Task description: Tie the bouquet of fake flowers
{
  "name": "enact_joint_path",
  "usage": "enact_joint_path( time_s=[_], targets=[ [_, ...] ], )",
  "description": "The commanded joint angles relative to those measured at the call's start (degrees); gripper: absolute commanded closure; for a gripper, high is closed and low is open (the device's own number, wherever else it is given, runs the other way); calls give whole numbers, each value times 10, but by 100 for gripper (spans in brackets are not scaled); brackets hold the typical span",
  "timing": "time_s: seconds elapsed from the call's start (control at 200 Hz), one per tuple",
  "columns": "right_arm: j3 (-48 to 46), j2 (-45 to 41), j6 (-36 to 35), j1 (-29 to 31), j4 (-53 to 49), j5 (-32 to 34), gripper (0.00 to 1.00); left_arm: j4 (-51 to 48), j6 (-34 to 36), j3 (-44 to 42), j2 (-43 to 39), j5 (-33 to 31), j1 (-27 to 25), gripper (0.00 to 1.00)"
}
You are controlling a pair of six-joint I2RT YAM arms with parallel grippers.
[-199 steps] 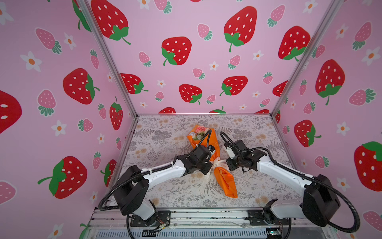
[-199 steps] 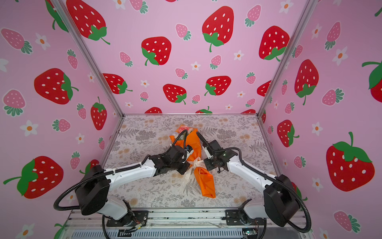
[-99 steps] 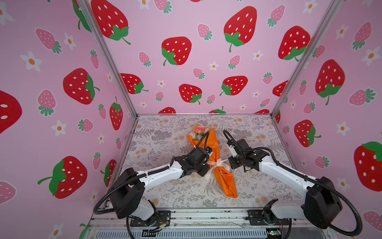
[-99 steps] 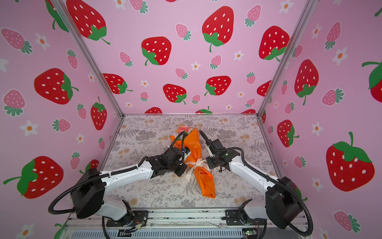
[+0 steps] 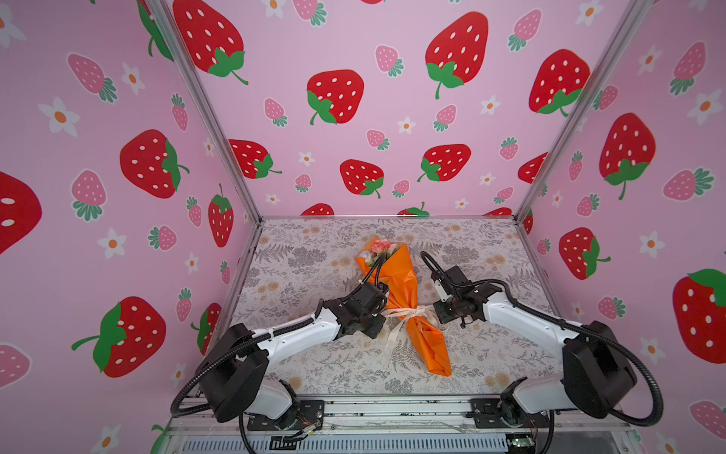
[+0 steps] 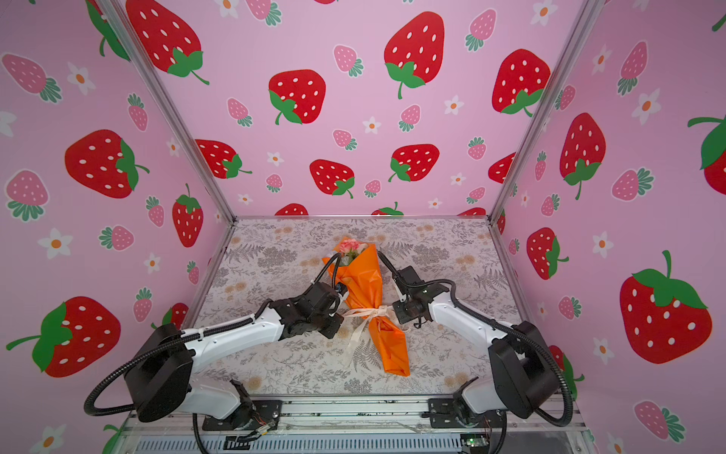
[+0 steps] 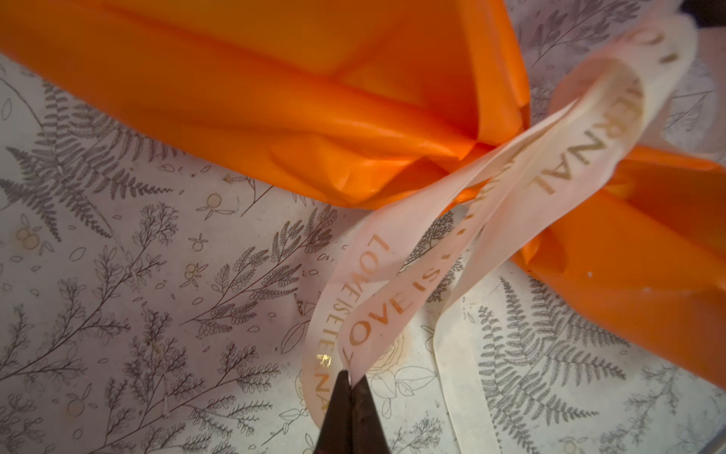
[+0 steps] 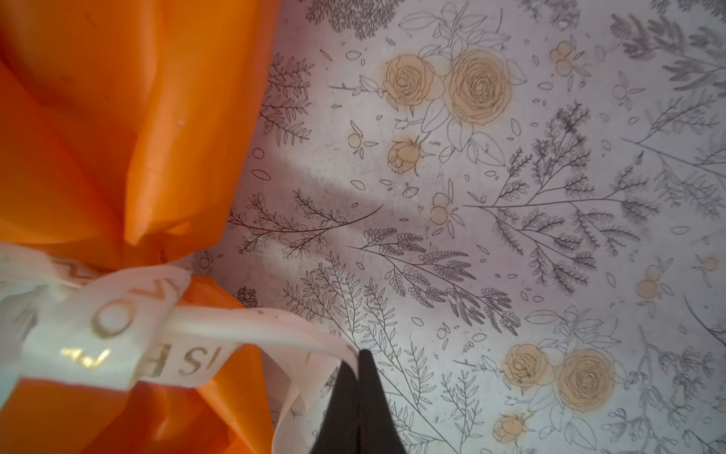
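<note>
Orange paper (image 5: 400, 275) sheathes the bouquet (image 5: 380, 247), which lies on the table (image 5: 298, 259). Only a few pink and pale heads show at the paper's open end. Stems and leaves are hidden inside the paper. Ribbon (image 5: 404, 312) is cinched round the paper's narrow waist, and one tail trails onto the table beside the paper's lower half. The left gripper (image 7: 351, 383), just beside the paper's waist, has its jaws pressed together on a ribbon loop. The right gripper (image 8: 359, 361), at the opposite side of the paper, is likewise clamped on a ribbon strand. The knot is blurred in the right wrist view and too small to judge in both top views. The ribbon lettering is partly cut off.
</note>
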Motion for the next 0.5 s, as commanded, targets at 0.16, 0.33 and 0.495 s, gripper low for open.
enact_joint_path(
  time_s=[0.16,0.33,0.495],
  targets=[
    [7,-2,-2,-21,4,10,98,-29,-21,-13,-17,-17,17,100],
    [-6,-7,-8,-41,-4,5,98,-57,-28,-16,-23,-45,36,100],
    [-15,-24,-6,-50,2,-20,100,-58,-41,-35,-47,-29,73,100]
  ],
)
